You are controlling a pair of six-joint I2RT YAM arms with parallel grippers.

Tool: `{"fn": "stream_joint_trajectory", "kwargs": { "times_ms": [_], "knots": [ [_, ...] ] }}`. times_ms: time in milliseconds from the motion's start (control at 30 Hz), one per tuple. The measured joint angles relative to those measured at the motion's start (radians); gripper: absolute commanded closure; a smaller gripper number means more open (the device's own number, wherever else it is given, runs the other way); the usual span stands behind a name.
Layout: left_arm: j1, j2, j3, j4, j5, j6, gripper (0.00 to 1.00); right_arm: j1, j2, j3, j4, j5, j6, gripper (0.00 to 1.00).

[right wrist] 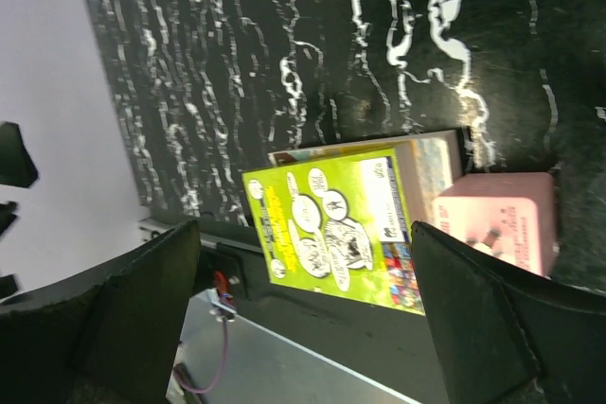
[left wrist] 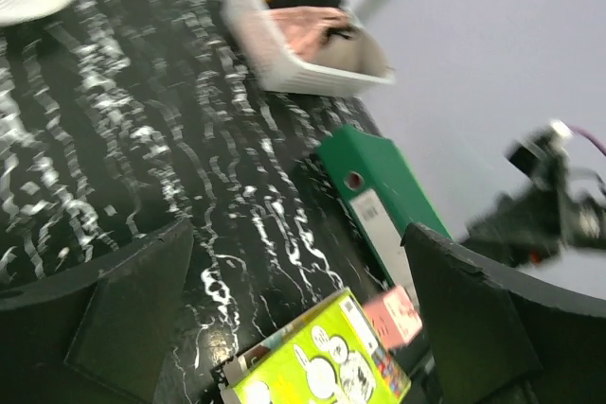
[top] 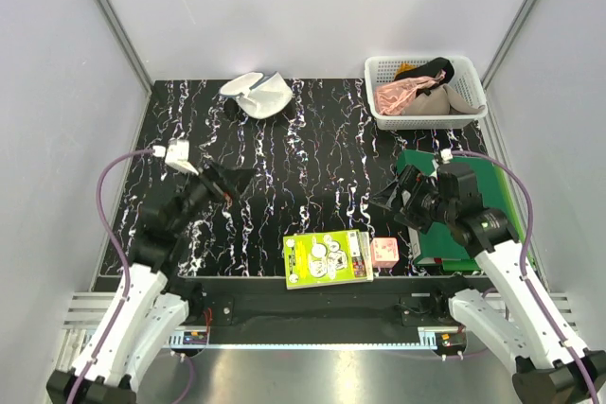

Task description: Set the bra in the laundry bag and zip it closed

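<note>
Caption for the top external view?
Left gripper and right gripper open; bra in the white basket, laundry bag at far edge.

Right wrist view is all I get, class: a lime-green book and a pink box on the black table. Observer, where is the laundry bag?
Observer: The laundry bag lies at the far edge of the table, left of centre, apart from both arms.
Operator: And the bra?
Observer: The bra is in the white basket at the far right corner, beside a pink garment.
Operator: Is the left claw holding anything?
Observer: No. The left claw is open and empty, over the table's left side.
</note>
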Motion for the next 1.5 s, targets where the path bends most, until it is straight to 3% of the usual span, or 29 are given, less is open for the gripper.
{"fn": "stream_joint_trajectory", "kwargs": {
  "times_ms": [167, 333, 467, 600, 800, 1167, 1333, 1400, 1500],
  "knots": [
    [0.007, 0.197, 0.165, -0.197, -0.189, -0.084, 0.01, 0.0, 0.043, 0.092, -0.11, 0.041, -0.102, 0.0],
    [0.095, 0.467, 0.372, -0.282, -0.19, -0.118, 0.01, 0.0, 0.052, 0.203, -0.171, 0.092, -0.191, 0.0],
    [0.176, 0.791, 0.587, -0.303, -0.136, -0.137, 0.03, 0.0, 0.066, 0.264, -0.216, 0.119, -0.254, 0.0],
    [0.183, 1.13, 0.851, -0.325, -0.098, -0.172, 0.05, 0.0, 0.102, 0.319, -0.25, 0.137, -0.301, 0.0],
    [0.179, 1.447, 1.147, -0.359, -0.079, -0.328, 0.07, 0.0, 0.171, 0.357, -0.27, 0.195, -0.38, 0.0],
    [0.174, 1.667, 1.33, -0.34, -0.175, -0.695, 0.06, 0.0, 0.283, 0.42, -0.305, 0.301, -0.485, 0.0],
    [0.173, 1.798, 1.49, -0.353, -0.239, -0.817, 0.06, 0.0, 0.284, 0.435, -0.311, 0.301, -0.502, 0.0],
    [0.173, 1.836, 1.532, -0.35, -0.256, -0.856, 0.09, -0.001, 0.283, 0.435, -0.315, 0.303, -0.502, 0.0],
    [0.173, 1.896, 1.598, -0.354, -0.27, -0.908, 0.24, -0.001, 0.275, 0.435, -0.318, 0.309, -0.501, 0.0]
  ]
}}
